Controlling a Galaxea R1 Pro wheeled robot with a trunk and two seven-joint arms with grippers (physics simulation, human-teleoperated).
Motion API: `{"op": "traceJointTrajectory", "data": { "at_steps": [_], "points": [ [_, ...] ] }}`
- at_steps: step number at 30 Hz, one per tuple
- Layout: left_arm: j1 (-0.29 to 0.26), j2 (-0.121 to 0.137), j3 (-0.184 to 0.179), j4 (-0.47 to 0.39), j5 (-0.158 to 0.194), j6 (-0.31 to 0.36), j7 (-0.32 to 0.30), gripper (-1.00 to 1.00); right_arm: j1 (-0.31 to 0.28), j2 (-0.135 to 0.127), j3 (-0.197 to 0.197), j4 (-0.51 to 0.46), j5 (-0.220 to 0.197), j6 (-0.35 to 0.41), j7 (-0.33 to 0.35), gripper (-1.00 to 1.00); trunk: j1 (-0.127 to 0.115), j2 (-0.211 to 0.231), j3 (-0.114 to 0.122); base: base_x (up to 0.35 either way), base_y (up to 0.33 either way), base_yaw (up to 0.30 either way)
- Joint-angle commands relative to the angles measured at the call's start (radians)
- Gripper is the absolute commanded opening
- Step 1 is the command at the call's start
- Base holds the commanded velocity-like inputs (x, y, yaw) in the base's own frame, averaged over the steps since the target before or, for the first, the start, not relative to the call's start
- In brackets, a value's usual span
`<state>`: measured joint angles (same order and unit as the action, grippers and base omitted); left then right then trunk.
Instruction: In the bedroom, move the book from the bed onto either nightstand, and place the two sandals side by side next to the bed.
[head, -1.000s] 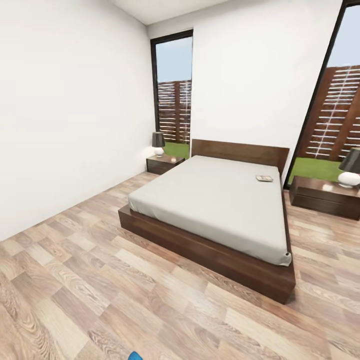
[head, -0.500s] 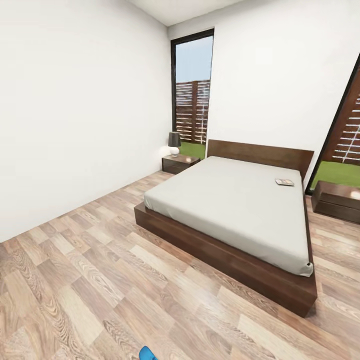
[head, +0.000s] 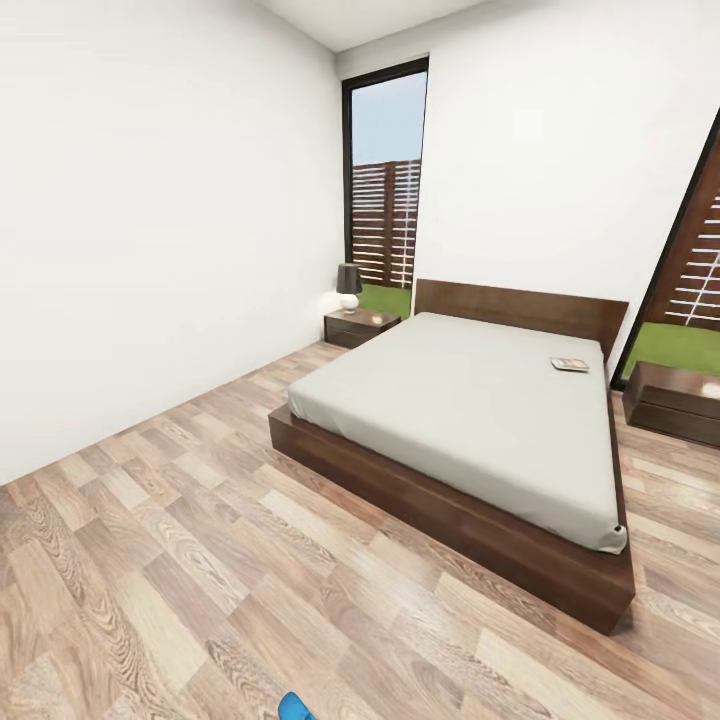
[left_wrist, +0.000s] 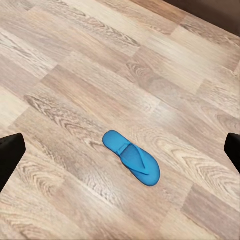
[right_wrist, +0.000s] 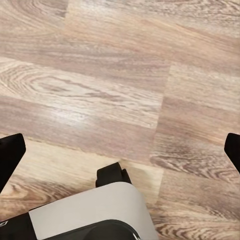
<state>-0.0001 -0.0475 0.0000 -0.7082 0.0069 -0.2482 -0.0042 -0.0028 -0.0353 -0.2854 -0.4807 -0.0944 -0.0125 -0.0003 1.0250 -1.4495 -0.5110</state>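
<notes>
We saw bright, even daylight from the windows (head: 385, 180), soft shadows, slight floor (head: 150, 560) glare, wide-angle stretch at edges.

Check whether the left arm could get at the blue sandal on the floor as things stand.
Probably yes. The sandal lies alone on bare floor, centred between the left hand's spread fingers with nothing over it. The hand hangs well above it, so it would need to come down.

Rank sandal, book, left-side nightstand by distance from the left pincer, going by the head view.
1. sandal – on the floor at the frame's bottom edge, right below the left pincer per its wrist view.
2. book – on the bed, far right corner near the headboard.
3. nightstand – by the window; close to the book's depth, loosely ranked.
</notes>
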Motion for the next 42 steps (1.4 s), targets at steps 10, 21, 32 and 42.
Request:
{"op": "traceJointTrajectory", "data": {
  "at_steps": [10, 21, 32, 42],
  "points": [
    [0.0, 0.0, 0.0, 0.0, 0.001, -0.002, 0.0, 1.0, 0.0, 0.0, 0.0, 0.0, -0.01, -0.001, 0.0, 1.0, 0.0, 0.0, -0.001, 0.0, 0.0, 0.216],
    [0.0, 0.0, 0.0, 0.0, 0.001, -0.002, 0.0, 1.0, 0.0, 0.0, 0.0, 0.0, -0.01, -0.001, 0.0, 1.0, 0.0, 0.0, -0.001, 0.0, 0.0, 0.291],
    [0.0, 0.0, 0.0, 0.0, 0.001, -0.002, 0.0, 1.0, 0.0, 0.0, 0.0, 0.0, -0.01, -0.001, -0.001, 1.0, 0.0, 0.0, -0.001, 0.0, 0.0, 0.293],
    [0.0, 0.0, -0.001, 0.0, 0.001, -0.002, 0.0, 1.0, 0.0, 0.0, -0.001, 0.0, -0.01, -0.001, -0.001, 1.0, 0.0, 0.0, -0.001, 0.0, 0.0, 0.144]
  ]
}}
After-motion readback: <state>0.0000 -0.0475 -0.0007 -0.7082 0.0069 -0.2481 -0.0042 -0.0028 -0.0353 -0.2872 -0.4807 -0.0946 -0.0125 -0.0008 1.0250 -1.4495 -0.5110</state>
